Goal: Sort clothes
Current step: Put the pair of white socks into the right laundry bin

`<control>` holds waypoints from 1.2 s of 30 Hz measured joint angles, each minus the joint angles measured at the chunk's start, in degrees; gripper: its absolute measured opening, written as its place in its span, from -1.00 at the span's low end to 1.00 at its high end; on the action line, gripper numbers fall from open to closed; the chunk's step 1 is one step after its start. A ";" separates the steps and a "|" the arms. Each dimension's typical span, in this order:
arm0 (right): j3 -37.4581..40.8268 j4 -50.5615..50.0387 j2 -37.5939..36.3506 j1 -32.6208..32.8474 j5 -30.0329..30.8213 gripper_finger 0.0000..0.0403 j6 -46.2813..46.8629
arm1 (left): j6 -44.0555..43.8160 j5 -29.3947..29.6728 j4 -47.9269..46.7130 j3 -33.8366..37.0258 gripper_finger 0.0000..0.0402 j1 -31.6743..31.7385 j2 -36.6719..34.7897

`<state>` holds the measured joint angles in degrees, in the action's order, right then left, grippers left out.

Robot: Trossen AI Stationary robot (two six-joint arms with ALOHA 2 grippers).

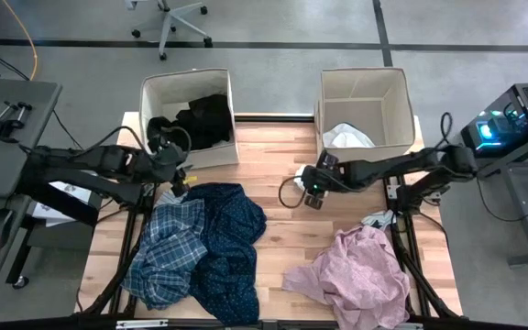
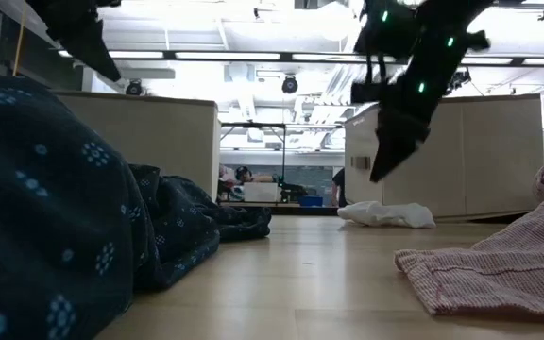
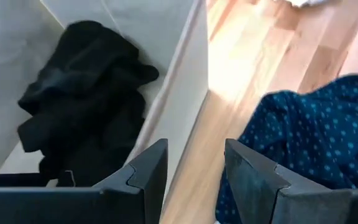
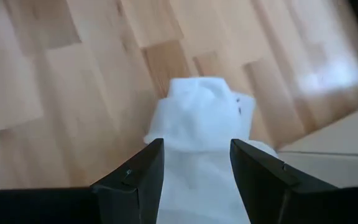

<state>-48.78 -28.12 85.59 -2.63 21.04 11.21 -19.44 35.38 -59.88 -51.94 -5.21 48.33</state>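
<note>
On the tabletop: you see two beige fabric boxes along the far edge of the tabletop (image 1: 282, 160), the left box (image 1: 189, 87) and the right box (image 1: 363, 87).
Left box contents: one black garment (image 1: 200, 121) lies inside.
Right box contents: one white cloth (image 1: 346, 137) lies on its floor.
Left gripper: your left gripper (image 1: 178, 179) hangs just over the near wall of the left box, fingers spread, pinching nothing.
Right gripper: your right gripper (image 1: 312, 194) hangs above a small white sock (image 4: 201, 115) in front of the right box, fingers spread and empty.
Clothes pile, left: one dark navy patterned shirt (image 1: 232, 243) lies heaped with one blue-white plaid shirt (image 1: 168, 252), both just beside the left gripper.
Clothes, right: one pale pink garment (image 1: 360, 275) lies near the front edge; one small pale sock (image 1: 377, 220) rests at the right edge.
Obstruction: the near wall of the left box stands between the left gripper and the black garment.
Beyond: one office chair (image 1: 168, 23) stands on the floor.
</note>
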 joint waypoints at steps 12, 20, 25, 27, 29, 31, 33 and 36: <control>2.02 8.37 11.21 -3.37 -12.34 -0.59 -1.09 | -1.94 -0.15 0.23 0.29 -0.26 -3.29 2.92; -3.86 6.13 10.88 1.96 -12.35 -0.94 -4.01 | -2.08 -0.13 0.24 0.29 -0.26 -5.04 3.13; -12.30 -2.27 4.61 6.68 2.99 -0.97 -7.41 | -2.09 -0.11 0.24 0.29 -0.26 -5.91 3.13; -15.77 -6.46 1.81 8.60 10.74 -0.98 -8.94 | -2.08 -0.12 0.22 0.29 -0.26 -6.24 3.13; -19.08 -9.55 -1.50 10.18 19.14 -0.99 -11.03 | -2.10 -0.11 0.24 0.29 -0.26 -6.51 3.15; -21.17 -12.30 -4.32 10.62 27.64 -0.98 -13.48 | -2.10 -0.11 0.22 0.29 -0.26 -6.78 3.15; -22.17 -14.22 -6.97 9.78 35.42 -0.98 -16.11 | -2.41 -0.11 0.24 0.29 -0.26 -7.02 3.15; -22.72 -14.62 -11.70 6.09 43.72 -0.99 -19.88 | -2.88 -0.09 0.22 0.29 -0.26 -7.02 3.15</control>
<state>-71.51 -42.74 73.89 3.46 64.76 -8.67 -22.32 35.29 -59.66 -51.66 -12.23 51.48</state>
